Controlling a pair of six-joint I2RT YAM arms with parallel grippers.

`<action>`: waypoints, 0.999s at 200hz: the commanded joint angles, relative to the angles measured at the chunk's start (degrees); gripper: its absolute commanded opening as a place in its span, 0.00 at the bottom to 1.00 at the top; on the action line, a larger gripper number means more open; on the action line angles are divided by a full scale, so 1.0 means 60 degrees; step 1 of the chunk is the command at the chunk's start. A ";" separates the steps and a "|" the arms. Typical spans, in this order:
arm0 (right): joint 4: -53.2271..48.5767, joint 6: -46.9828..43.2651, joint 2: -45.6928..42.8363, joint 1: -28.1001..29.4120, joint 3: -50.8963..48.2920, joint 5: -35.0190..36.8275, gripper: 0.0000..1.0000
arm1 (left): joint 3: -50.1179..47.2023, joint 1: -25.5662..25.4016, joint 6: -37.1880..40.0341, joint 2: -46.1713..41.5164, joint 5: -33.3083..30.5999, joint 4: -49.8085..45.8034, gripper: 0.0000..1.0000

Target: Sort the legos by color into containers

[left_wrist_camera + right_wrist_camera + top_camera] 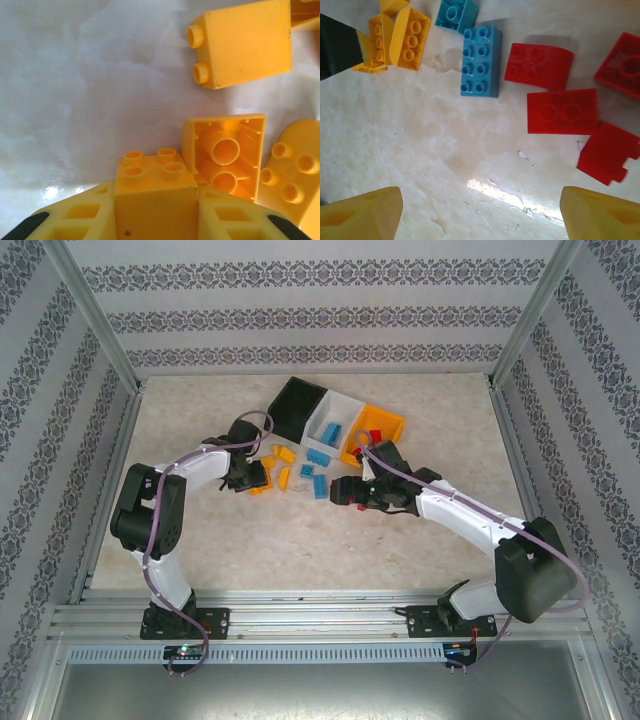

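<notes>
- Broadly, I judge the sorting somewhere short of halfway; the containers [335, 418] sit at twelve o'clock of the loose legos [300, 470], and most of those lie scattered on the counter [250, 540].
- Done, as far as I can see: the white bin [350, 408] holds at least two light blue bricks [330, 432]; the orange bin [390, 420] has red at its six o'clock edge, inside or just outside I cannot tell; the black bin [295, 400] is too dark for me to read.
- Left to do: yellow pieces at nine o'clock of the pile, a long blue brick [481, 61] and others in the middle, and four red bricks [562, 111] at three o'clock.
- My left tool [155, 220] is pinching a yellow brick [155, 195], studs sideways, with a pad flush on either side; an overturned yellow brick [225, 155] touches it at two o'clock, so I'd expect that neighbour to be nudged on the lift.
- My right tool [482, 217] is spread wide with nothing between the fingers, over bare counter at six o'clock of the red bricks.
- Writing: I can read no brand, label or lettering anywhere; the stud tops are too soft to show any mark.
</notes>
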 commanded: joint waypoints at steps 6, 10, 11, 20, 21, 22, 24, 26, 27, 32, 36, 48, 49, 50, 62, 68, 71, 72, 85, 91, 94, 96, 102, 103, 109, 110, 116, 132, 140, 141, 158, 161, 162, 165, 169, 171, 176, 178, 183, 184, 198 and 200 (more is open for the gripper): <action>0.0389 0.0171 0.0223 0.0238 0.0066 -0.0258 0.82 | -0.0055 0.0220 0.0202 -0.0190 -0.0147 -0.0115 0.30; 0.0431 0.0185 0.0247 0.0266 0.0080 -0.0278 0.82 | -0.0089 0.0239 0.0202 -0.0267 -0.0162 -0.0122 0.29; 0.0436 0.0193 0.0251 0.0269 0.0081 -0.0282 0.82 | -0.0099 0.0245 0.0202 -0.0281 -0.0163 -0.0130 0.29; 0.0547 0.0237 0.0328 0.0322 0.0108 -0.0363 0.82 | -0.0158 0.0288 0.0231 -0.0465 -0.0178 -0.0185 0.26; 0.0568 0.0241 0.0336 0.0326 0.0110 -0.0369 0.82 | -0.0163 0.0285 0.0231 -0.0497 -0.0178 -0.0190 0.26; 0.0578 0.0250 0.0340 0.0329 0.0112 -0.0379 0.82 | -0.0165 0.0290 0.0239 -0.0513 -0.0178 -0.0201 0.25; 0.0615 0.0265 0.0354 0.0338 0.0112 -0.0398 0.82 | -0.0177 0.0294 0.0244 -0.0558 -0.0182 -0.0216 0.25; 0.0650 0.0290 0.0365 0.0343 0.0109 -0.0425 0.82 | -0.0188 0.0310 0.0249 -0.0598 -0.0183 -0.0241 0.25; 0.0670 0.0297 0.0376 0.0352 0.0111 -0.0429 0.82 | -0.0192 0.0318 0.0255 -0.0622 -0.0188 -0.0248 0.25; 0.0764 0.0340 0.0404 0.0368 0.0113 -0.0494 0.82 | -0.0213 0.0332 0.0261 -0.0747 -0.0193 -0.0289 0.24; 0.0825 0.0371 0.0433 0.0374 0.0113 -0.0555 0.82 | -0.0222 0.0354 0.0271 -0.0848 -0.0187 -0.0319 0.24; 0.0975 0.0460 0.0510 0.0396 0.0140 -0.0658 0.82 | -0.0229 0.0414 0.0295 -0.1182 -0.0188 -0.0456 0.23; 0.0987 0.0462 0.0508 0.0400 0.0141 -0.0670 0.82 | -0.0227 0.0414 0.0300 -0.1207 -0.0190 -0.0465 0.23; 0.1007 0.0463 0.0521 0.0402 0.0142 -0.0676 0.82 | -0.0226 0.0413 0.0302 -0.1234 -0.0192 -0.0477 0.23; 0.1047 0.0487 0.0565 0.0435 0.0196 -0.0697 0.82 | -0.0143 0.0446 0.0335 -0.1543 -0.0181 -0.0648 0.23; 0.1050 0.0494 0.0584 0.0459 0.0225 -0.0708 0.82 | -0.0062 0.0459 0.0373 -0.1678 -0.0177 -0.0760 0.23; 0.1067 0.0494 0.0584 0.0460 0.0242 -0.0719 0.82 | -0.0028 0.0468 0.0388 -0.1727 -0.0167 -0.0810 0.23; 0.1062 0.0494 0.0589 0.0461 0.0251 -0.0715 0.82 | -0.0009 0.0463 0.0383 -0.1751 -0.0165 -0.0825 0.23; 0.1148 0.0537 0.0622 0.0499 0.0270 -0.0822 0.82 | 0.0152 0.0463 0.0455 -0.1946 0.0062 -0.1053 0.23; 0.1246 0.0582 0.0633 0.0517 0.0265 -0.0920 0.82 | 0.0164 0.0459 0.0492 -0.2050 0.0273 -0.1052 0.23; 0.1310 0.0602 0.0651 0.0513 0.0273 -0.1003 0.82 | 0.0144 0.0468 0.0495 -0.2107 0.0427 -0.1014 0.23; 0.1366 0.0609 0.0662 0.0516 0.0274 -0.1048 0.82 | 0.0116 0.0460 0.0495 -0.2143 0.0522 -0.0986 0.23; 0.1544 0.0671 0.0713 0.0516 0.0245 -0.1288 0.82 | 0.0035 0.0460 0.0495 -0.2269 0.0887 -0.0873 0.23; 0.1564 0.0685 0.0726 0.0519 0.0237 -0.1308 0.82 | 0.0022 0.0459 0.0495 -0.2278 0.0941 -0.0857 0.23; 0.1731 0.0746 0.0774 0.0518 0.0232 -0.1507 0.82 | -0.0107 0.0450 0.0488 -0.2347 0.1348 -0.0743 0.23; 0.1753 0.0767 0.0793 0.0520 0.0231 -0.1520 0.82 | -0.0122 0.0446 0.0484 -0.2354 0.1420 -0.0726 0.23; 0.1885 0.0847 0.0844 0.0521 0.0223 -0.1687 0.82 | -0.0197 0.0452 0.0466 -0.2351 0.1738 -0.0734 0.23; 0.2078 0.0988 0.0920 0.0514 0.0186 -0.1851 0.82 | -0.0493 0.0185 0.0462 -0.2383 0.1901 -0.0776 0.23; 0.2111 0.1020 0.0916 0.0517 0.0159 -0.1853 0.82 | -0.0719 -0.0059 0.0480 -0.2457 0.1733 -0.0767 0.23; 0.2119 0.1020 0.0915 0.0519 0.0158 -0.1846 0.82 | -0.0751 -0.0086 0.0480 -0.2467 0.1715 -0.0767 0.23; 0.2098 0.1021 0.0873 0.0532 0.0100 -0.1827 0.82 | -0.1218 -0.0608 0.0385 -0.2630 0.1320 -0.0708 0.23; 0.2084 0.1021 0.0872 0.0535 0.0085 -0.1838 0.82 | -0.1302 -0.0691 0.0342 -0.2652 0.1278 -0.0663 0.23; 0.2091 0.1029 0.0857 0.0528 0.0084 -0.1824 0.82 | -0.1335 -0.0717 0.0331 -0.2667 0.1268 -0.0635 0.23; 0.2078 0.1022 0.0855 0.0524 0.0067 -0.1810 0.82 | -0.1424 -0.0794 0.0279 -0.2708 0.1248 -0.0584 0.23; 0.2053 0.1010 0.0835 0.0531 0.0056 -0.1799 0.82 | -0.1524 -0.0901 0.0213 -0.2748 0.1232 -0.0490 0.23; 0.2053 0.1008 0.0825 0.0535 0.0055 -0.1789 0.82 | -0.1590 -0.0952 0.0176 -0.2761 0.1207 -0.0449 0.23; 0.2041 0.1007 0.0822 0.0534 0.0033 -0.1770 0.82 | -0.1713 -0.1051 0.0087 -0.2809 0.1198 -0.0355 0.23; 0.2036 0.1014 0.0815 0.0532 0.0027 -0.1767 0.82 | -0.1751 -0.1107 0.0064 -0.2820 0.1180 -0.0316 0.23; 0.2033 0.1007 0.0812 0.0547 0.0003 -0.1745 0.82 | -0.1825 -0.1223 0.0003 -0.2829 0.1140 -0.0247 0.23; 0.2036 0.1007 0.0805 0.0542 -0.0001 -0.1748 0.82 | -0.1838 -0.1247 -0.0007 -0.2829 0.1133 -0.0244 0.23; 0.2024 0.1030 0.0753 0.0564 -0.0074 -0.1672 0.82 | -0.1931 -0.1630 -0.0033 -0.2745 0.0849 -0.0208 0.23; 0.2042 0.1035 0.0739 0.0565 -0.0088 -0.1666 0.82 | -0.1945 -0.1665 -0.0025 -0.2734 0.0785 -0.0221 0.23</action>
